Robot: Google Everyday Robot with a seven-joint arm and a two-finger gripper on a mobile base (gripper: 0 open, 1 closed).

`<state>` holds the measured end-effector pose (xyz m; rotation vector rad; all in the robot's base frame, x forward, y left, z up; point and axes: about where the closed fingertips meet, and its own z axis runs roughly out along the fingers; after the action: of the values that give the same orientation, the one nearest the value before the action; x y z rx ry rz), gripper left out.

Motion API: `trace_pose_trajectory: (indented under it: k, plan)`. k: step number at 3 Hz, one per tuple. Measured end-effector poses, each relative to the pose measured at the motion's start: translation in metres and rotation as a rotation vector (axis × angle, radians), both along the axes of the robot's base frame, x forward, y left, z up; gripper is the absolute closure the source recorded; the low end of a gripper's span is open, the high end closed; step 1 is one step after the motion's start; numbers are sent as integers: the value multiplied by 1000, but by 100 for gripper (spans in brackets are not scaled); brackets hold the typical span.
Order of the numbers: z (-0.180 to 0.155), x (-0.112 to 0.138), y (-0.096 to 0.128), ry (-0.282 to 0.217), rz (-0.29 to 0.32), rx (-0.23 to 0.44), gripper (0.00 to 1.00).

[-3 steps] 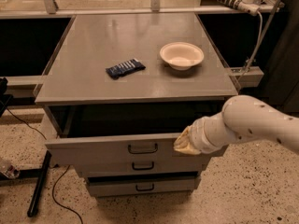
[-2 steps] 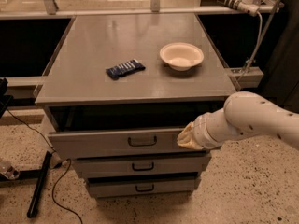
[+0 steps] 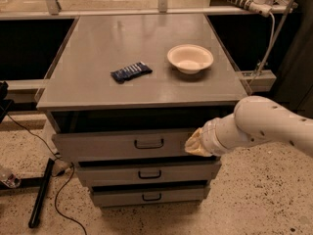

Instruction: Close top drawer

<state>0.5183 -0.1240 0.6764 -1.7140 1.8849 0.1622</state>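
The top drawer is a wide grey metal drawer with a small black loop handle. It stands out only a little from the cabinet, with a dark gap above its front. My gripper is at the right part of the drawer's front panel, pressed against it. The white arm reaches in from the right.
Two lower grey drawers sit below. On the grey tabletop lie a dark blue packet and a white bowl. A black cable and stand are on the floor at left. A white bracket juts out at right.
The top drawer has slid inward toward the cabinet, its open gap shrinking. My gripper and arm have moved along with its front.
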Motion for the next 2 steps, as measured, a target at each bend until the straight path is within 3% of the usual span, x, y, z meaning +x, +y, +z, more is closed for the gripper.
trace_pose_trajectory:
  k: [1, 2]
  plan:
    - [4, -23, -1, 13, -3, 29, 35]
    - [4, -25, -3, 14, -9, 34, 12]
